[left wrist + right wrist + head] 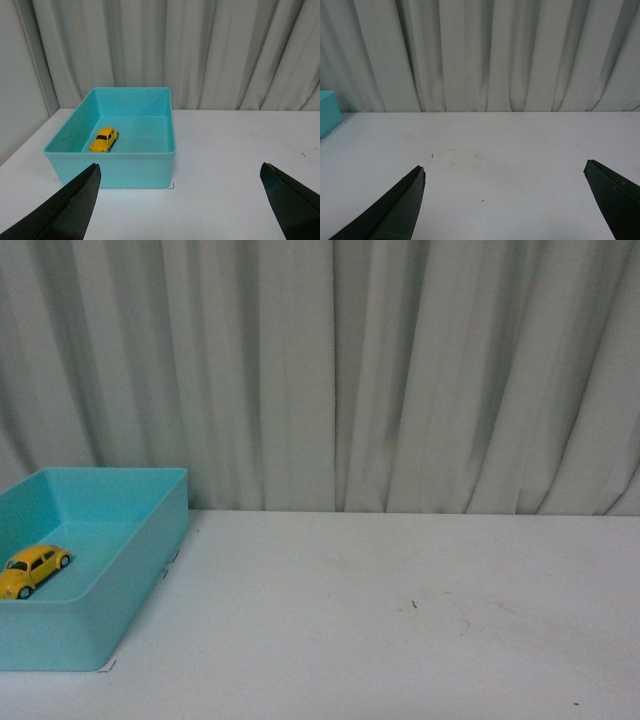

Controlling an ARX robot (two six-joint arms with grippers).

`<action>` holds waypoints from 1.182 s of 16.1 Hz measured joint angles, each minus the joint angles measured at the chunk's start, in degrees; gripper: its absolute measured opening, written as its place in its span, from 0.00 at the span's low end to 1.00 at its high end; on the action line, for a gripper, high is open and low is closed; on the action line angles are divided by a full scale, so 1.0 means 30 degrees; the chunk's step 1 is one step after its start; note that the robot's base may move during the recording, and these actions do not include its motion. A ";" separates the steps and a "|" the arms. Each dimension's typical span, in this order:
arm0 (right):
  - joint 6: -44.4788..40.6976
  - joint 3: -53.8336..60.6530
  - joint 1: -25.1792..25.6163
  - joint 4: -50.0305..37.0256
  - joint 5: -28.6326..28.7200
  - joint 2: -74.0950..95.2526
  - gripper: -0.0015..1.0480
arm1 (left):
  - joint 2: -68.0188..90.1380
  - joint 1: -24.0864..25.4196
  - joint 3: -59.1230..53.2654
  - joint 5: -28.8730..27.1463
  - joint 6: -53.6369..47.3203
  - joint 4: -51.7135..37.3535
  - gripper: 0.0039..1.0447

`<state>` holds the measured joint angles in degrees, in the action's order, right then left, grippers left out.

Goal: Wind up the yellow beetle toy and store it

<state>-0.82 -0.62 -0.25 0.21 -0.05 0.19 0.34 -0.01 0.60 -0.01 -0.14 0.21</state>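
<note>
Two matte black fingers on the left gripper (180, 200), flat blades tapering to blunt, slightly rounded tips, edges catching a faint grey sheen. Same build on the right gripper (505, 200): dark, smooth, wedge-shaped fingers (no screws, cables or markings visible on either pair). Nothing of either arm visible from the front camera.

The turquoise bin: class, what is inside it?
Only the yellow beetle toy sits inside the turquoise bin, on its floor. The near wall hides a strip of floor.
</note>
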 joint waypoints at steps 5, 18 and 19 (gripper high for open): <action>0.0000 0.0000 0.0000 0.0000 0.0000 0.0000 0.94 | 0.0000 0.0000 0.0000 0.0000 0.0000 0.0000 0.94; 0.0000 0.0000 0.0000 -0.0007 0.0015 0.0000 0.94 | 0.0000 0.0000 0.0000 -0.0022 0.0051 -0.0007 0.94; 0.0015 0.0000 0.0000 0.0022 0.0015 0.0000 0.94 | 0.0000 0.0000 0.0000 0.0007 0.0029 0.0007 0.94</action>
<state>-0.78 -0.62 -0.25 0.27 -0.01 0.19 0.34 -0.01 0.60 0.01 -0.05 0.23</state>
